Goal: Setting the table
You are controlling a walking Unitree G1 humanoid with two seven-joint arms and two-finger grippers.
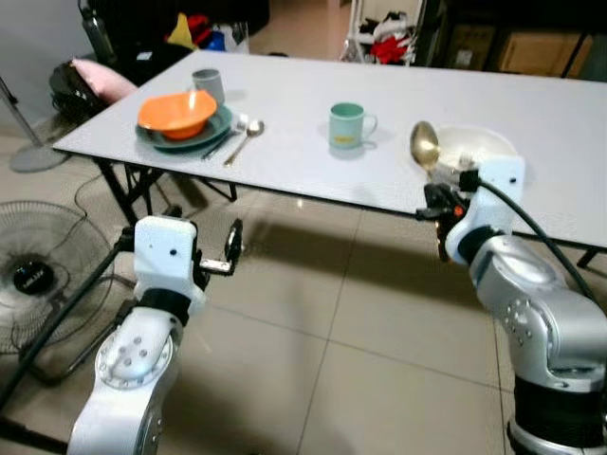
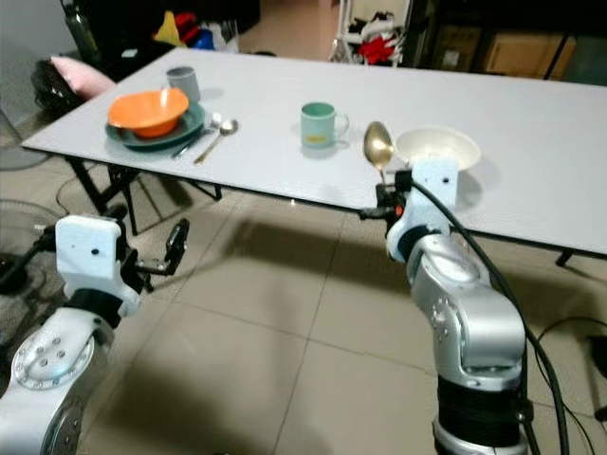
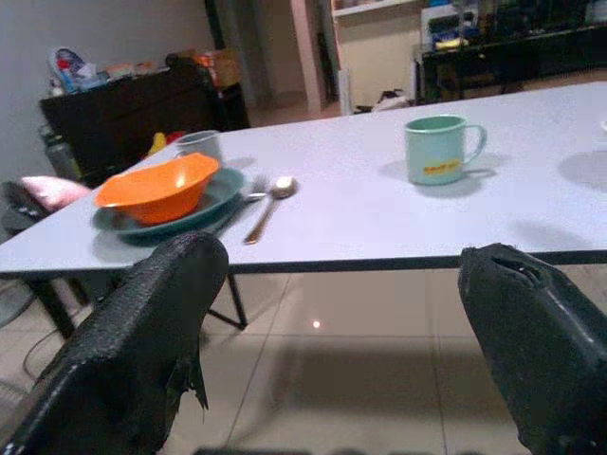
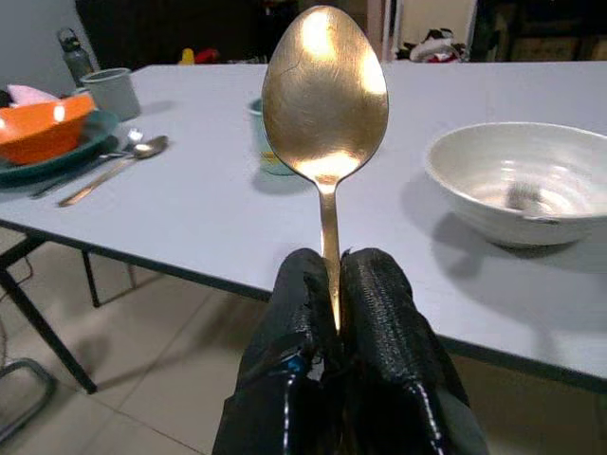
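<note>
On the long white table (image 1: 303, 152), an orange plastic bowl (image 1: 176, 112) sits in a round green plate (image 1: 211, 131) at the left, a grey mug (image 1: 208, 83) behind it, a silver spoon (image 1: 245, 139) just right. A pale green mug (image 1: 347, 125) stands mid-table; a white ceramic bowl (image 1: 474, 147) lies right.

2 bowls (image 1: 176, 112) (image 1: 474, 147); 2 mugs (image 1: 208, 84) (image 1: 348, 125); 2 spoons (image 1: 424, 145) (image 1: 245, 139); 1 plate (image 1: 214, 130); 1 fork (image 3: 248, 198)

I see a polished, brassy metal spoon (image 4: 324, 104) pinched between my right gripper's (image 4: 334, 284) rough, matt black fingers (image 4: 379, 313), and its bowl throws back a bright glare. The white bowl (image 4: 517, 180) looks like glazed ceramic with a soft sheen, and the orange bowl (image 1: 176, 112) reads as glossy plastic. The worktop (image 1: 313, 152) is smooth, pale and matt; the floor tiles (image 1: 322, 360) are glossy.
</note>
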